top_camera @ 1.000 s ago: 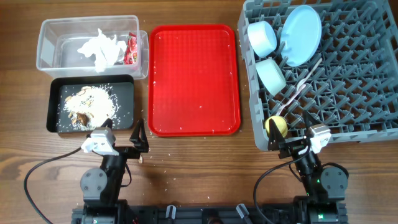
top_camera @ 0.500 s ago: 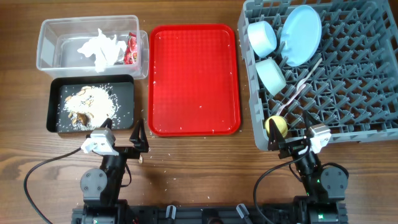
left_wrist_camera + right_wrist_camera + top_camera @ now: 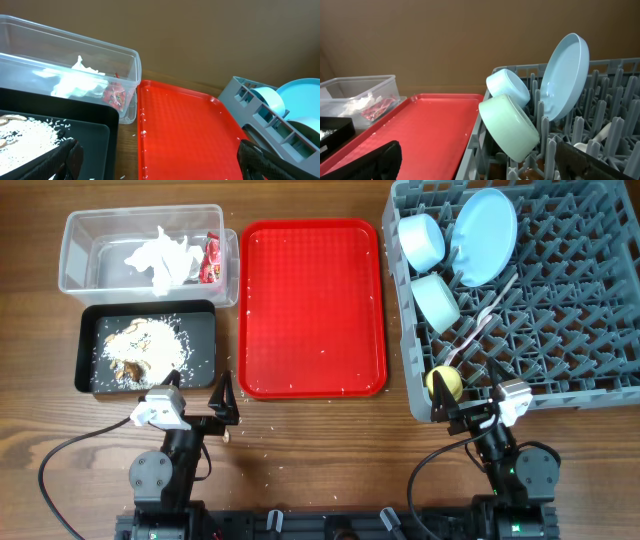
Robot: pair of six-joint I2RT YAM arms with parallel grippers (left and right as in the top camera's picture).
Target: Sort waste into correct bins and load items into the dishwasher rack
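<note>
The clear tub [image 3: 75,250] holds crumpled white tissue [image 3: 162,260] and the red wrapper [image 3: 211,260]. Just beside it, the black tray [image 3: 90,350] holds beige crumbly scraps [image 3: 140,348]. In the grey rack [image 3: 580,300], the pale blue plate [image 3: 485,235] stands on edge. Two bowls [image 3: 421,240] tilt beside it, white cutlery [image 3: 480,320] lies across the pegs, and the yellow cup [image 3: 444,384] sits at the near corner.

Bright, even light; faint, soft shadows.

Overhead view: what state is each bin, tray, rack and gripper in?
Clear rectangular plastic tub: holds white tissue, red wrapper.
Black rectangular tray: holds food scraps.
Flat red tray: bare except specks.
Grey plastic pegged rack: loaded.
Left gripper: open, empty.
Right gripper: open, empty.
</note>
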